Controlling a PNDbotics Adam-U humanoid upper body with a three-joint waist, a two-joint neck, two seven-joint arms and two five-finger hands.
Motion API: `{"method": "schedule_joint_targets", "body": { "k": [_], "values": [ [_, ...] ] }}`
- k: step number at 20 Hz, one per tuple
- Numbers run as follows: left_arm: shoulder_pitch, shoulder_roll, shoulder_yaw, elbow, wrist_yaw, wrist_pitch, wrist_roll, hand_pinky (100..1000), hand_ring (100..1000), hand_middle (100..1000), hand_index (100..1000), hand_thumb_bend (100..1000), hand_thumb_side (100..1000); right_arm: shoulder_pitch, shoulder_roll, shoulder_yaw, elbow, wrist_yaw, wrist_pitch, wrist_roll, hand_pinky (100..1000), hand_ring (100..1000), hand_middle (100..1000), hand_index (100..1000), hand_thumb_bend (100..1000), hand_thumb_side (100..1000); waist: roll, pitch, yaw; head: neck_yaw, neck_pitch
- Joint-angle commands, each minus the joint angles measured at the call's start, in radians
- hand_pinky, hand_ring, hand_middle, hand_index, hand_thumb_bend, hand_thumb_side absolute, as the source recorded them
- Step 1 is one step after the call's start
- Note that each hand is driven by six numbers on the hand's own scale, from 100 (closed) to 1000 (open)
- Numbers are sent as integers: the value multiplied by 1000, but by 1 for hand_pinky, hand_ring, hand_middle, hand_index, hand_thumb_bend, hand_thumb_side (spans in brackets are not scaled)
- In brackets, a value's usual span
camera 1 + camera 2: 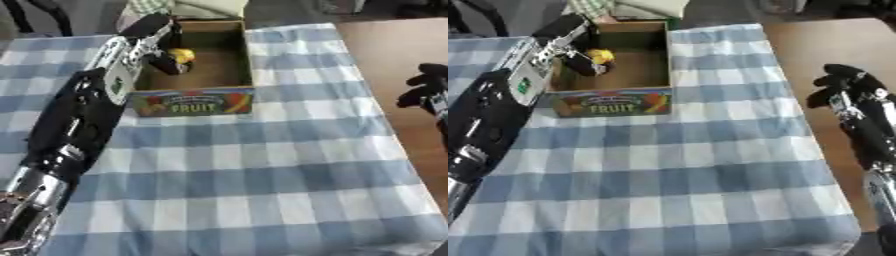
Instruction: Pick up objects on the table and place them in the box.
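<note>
1. on the left, the robot's left arm reaches in from the lower left corner and runs up across the checked cloth [262, 165], ending with the left hand [166, 59] above the cardboard box [229, 50]. from where i stand this looks like the placing step: the arm is over the box, not over the table.
2. a yellow object [182, 54] sits at the hand's dark fingers, near the box's left wall. the fingers seem curled around or against it, but i cannot tell whether they are pinching it or merely touching it, so i won't say the hand is shut or spread.
3. the box stands at the far edge of the cloth, its front panel printed with "fruit" and facing the robot. apart from the hand and the yellow object, its brown floor shows nothing i can make out.
4. my guess for the next move: the fingers need to let go, if they haven't, and the hand must lift straight up, because the left wall is close below the wrist and could catch it.
5. in the middle, i see no other loose object on the cloth, so little of the task seems left.
6. on the right, the right hand [843, 89] hangs over the bare brown table [815, 45] past the cloth's edge, fingers curled and holding nothing, well apart from the box.
</note>
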Motion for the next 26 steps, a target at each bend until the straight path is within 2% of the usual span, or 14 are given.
{"method": "schedule_joint_targets", "body": {
  "k": [1, 3, 4, 5, 7, 8, 10, 15, 18, 21, 26],
  "values": [
    [-9, 12, -2, -21, -13, -6, 35, 602, 525, 517, 597, 675, 283, -13, -12, -7, -6, -7, -1, 2, 578, 566, 606, 784, 100, 454, -3, -17, 5, -6, -5],
    [2, 19, -4, -48, -9, -13, 61, 664, 626, 628, 721, 931, 429, -11, -13, -8, -6, -7, -1, 1, 578, 566, 606, 784, 100, 454, -3, -19, 10, -9, -6],
    [9, 25, -4, -66, -2, -17, 73, 675, 642, 645, 737, 960, 446, -10, -13, -9, -5, -7, -1, 0, 578, 566, 606, 784, 100, 454, -3, -19, 13, -10, -5],
    [16, 30, 1, -88, 9, -21, 87, 736, 688, 687, 771, 1000, 481, -9, -13, -10, -5, -7, -1, -1, 577, 566, 606, 784, 100, 454, -4, -20, 16, -12, -5],
    [33, 39, 21, -139, 39, -30, 118, 745, 713, 711, 776, 1000, 516, -8, -12, -12, -5, -7, -2, -3, 578, 566, 606, 784, 100, 454, -5, -20, 23, -16, -8],
    [44, 42, 37, -165, 55, -39, 134, 747, 711, 708, 772, 976, 530, -7, -11, -12, -4, -7, -2, -3, 578, 566, 606, 784, 100, 454, -6, -21, 26, -19, -9],
    [75, 42, 80, -218, 87, -65, 167, 716, 686, 683, 757, 791, 587, -5, -11, -15, -4, -7, -2, -5, 577, 566, 606, 784, 100, 454, -8, -22, 35, -23, -10],
    [194, 52, 189, -349, 168, -127, 247, 688, 661, 658, 736, 712, 589, 2, -14, -23, -3, -6, -4, -13, 577, 566, 606, 784, 100, 453, -11, -24, 66, -42, -14],
    [276, 59, 220, -432, 219, -93, 297, 683, 655, 655, 735, 695, 598, 2, -16, -28, -4, -5, -5, -17, 577, 566, 606, 784, 100, 453, -11, -21, 85, -50, -20],
    [360, 62, 222, -513, 271, -43, 320, 668, 631, 630, 722, 680, 598, 3, -16, -29, -4, -5, -5, -19, 577, 566, 606, 784, 100, 453, -13, -21, 91, -54, -21],
    [493, 56, 292, -622, 353, 39, 350, 651, 605, 603, 708, 648, 595, 9, -18, -35, -4, -3, -7, -25, 578, 566, 606, 784, 100, 454, -17, -18, 104, -66, -21]
  ]
}}
